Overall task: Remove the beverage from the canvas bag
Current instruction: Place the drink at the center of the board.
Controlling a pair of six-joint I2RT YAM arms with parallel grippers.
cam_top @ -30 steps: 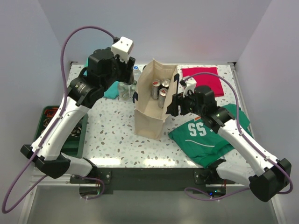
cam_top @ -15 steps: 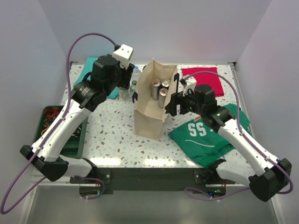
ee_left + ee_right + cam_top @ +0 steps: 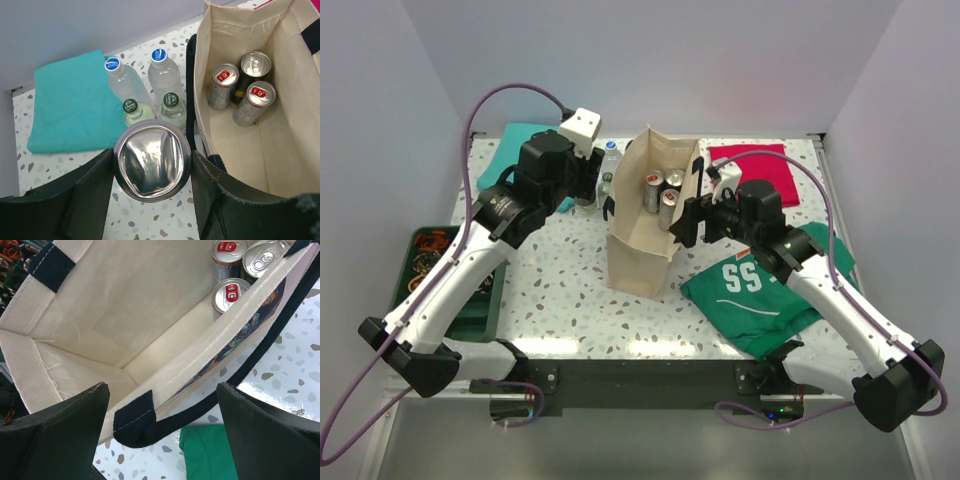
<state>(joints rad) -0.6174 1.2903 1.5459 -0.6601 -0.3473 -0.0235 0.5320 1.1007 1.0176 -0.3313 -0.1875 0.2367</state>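
1. Since a second ago, the left arm (image 3: 460, 265) has swung slightly back toward its base; the right arm (image 3: 830, 290) looks unmoved.
2. The tall beige canvas bag (image 3: 635, 255) stands upright, and the right gripper (image 3: 162, 390), spread wide, straddles its rim.
3. I see the left gripper (image 3: 152, 156) clamping a silver aluminium can (image 3: 152, 167) outside the bag, above clear plastic bottles (image 3: 150, 95). I judge a slip would topple them.

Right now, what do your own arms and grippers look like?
Both the left arm and right arm have white link shells with black joints and bases. A purple cable loops along each, and a small white camera box sits at each wrist. The jaws are broad, matte black, unmarked.
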